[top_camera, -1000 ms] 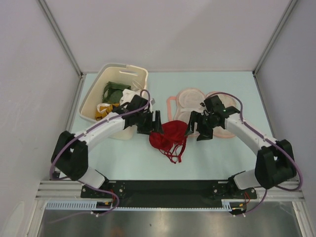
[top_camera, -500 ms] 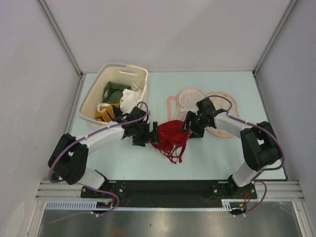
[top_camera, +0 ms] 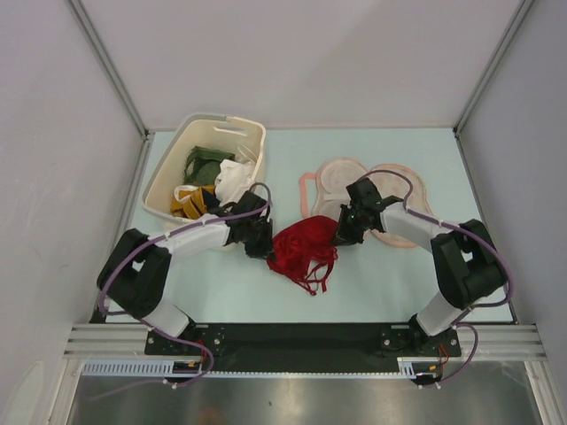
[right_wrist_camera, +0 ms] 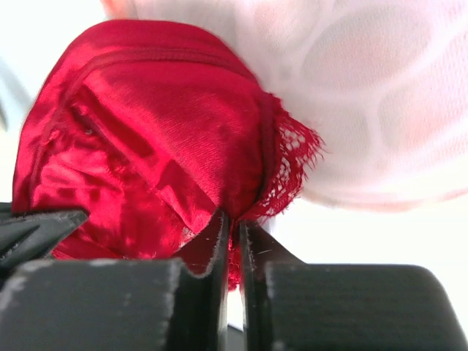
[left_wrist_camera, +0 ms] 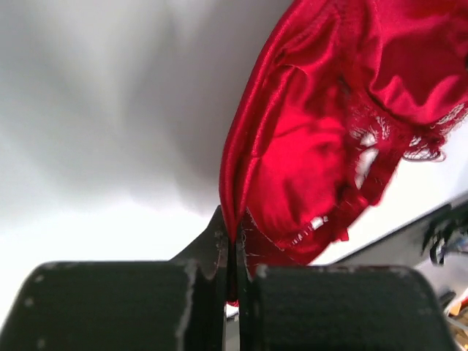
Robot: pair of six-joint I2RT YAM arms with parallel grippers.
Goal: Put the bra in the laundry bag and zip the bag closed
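On the pale green desk [top_camera: 399, 283] the cream basket [top_camera: 159, 181] of clothes sits at the back left, where it was a second ago. The laundry bag [top_camera: 332, 177] lies flat at the back right and has not shifted; in the right wrist view its white mesh [right_wrist_camera: 380, 110] fills the space just behind the red fabric.

The bra [top_camera: 301, 243] lies bunched on the desk between basket and bag, its upper right edge at the bag's near left corner, roughly where it was before.

What I see changed is the arms. A second ago both end effectors stood wide open either side of the bra. Now the left end effector [top_camera: 263, 246] is pinched tight on the bra's left edge [left_wrist_camera: 329, 110], and the right end effector [top_camera: 341, 232] is pinched on its lacy right edge [right_wrist_camera: 146, 131].
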